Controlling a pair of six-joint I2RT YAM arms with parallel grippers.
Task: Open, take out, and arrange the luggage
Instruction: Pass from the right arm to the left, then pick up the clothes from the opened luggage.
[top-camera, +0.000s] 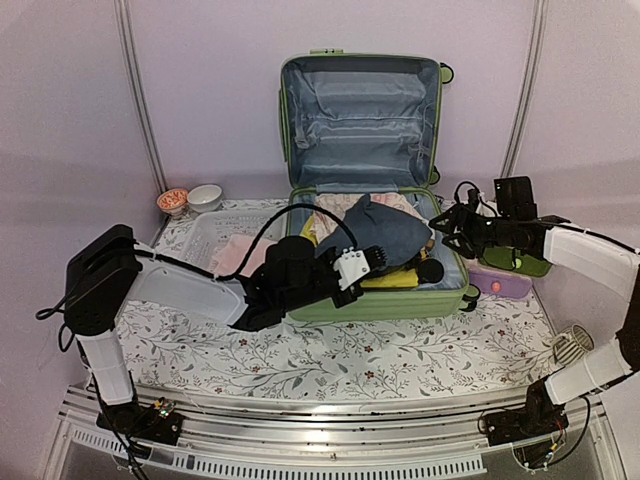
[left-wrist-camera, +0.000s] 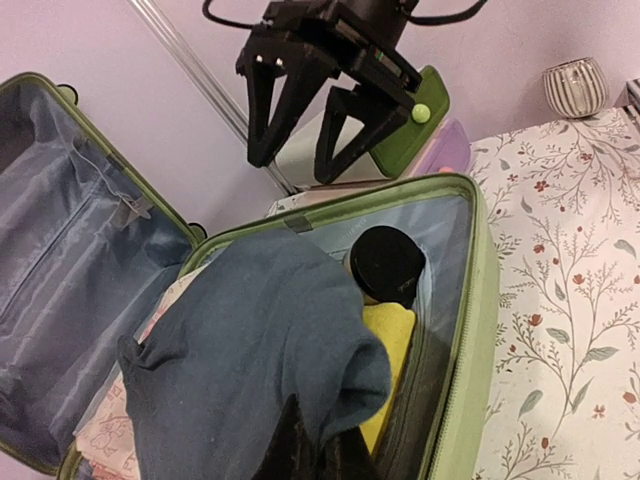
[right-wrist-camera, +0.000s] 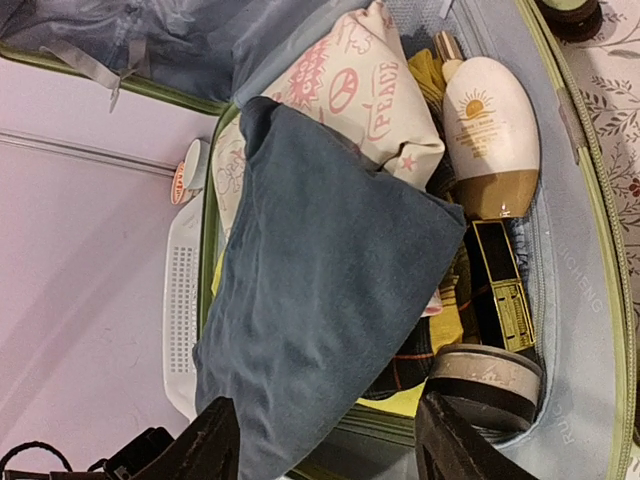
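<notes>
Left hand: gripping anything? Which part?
Yes: the left hand pinches the blue cloth at its front edge. The right hand is open, holding nothing.

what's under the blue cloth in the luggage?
Poking out from under the blue cloth: a white pink-printed fabric, something yellow. Beside it in the luggage, a cream bottle and black cap. Anything under its middle is hidden.

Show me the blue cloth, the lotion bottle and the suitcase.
Dark blue cloth garment (right-wrist-camera: 330, 290), right wrist view, its middle.
White plastic lotion bottle (right-wrist-camera: 490, 120), right wrist view, its body.
Light-green hard-shell suitcase (top-camera: 410, 304), top view, front wall.
</notes>
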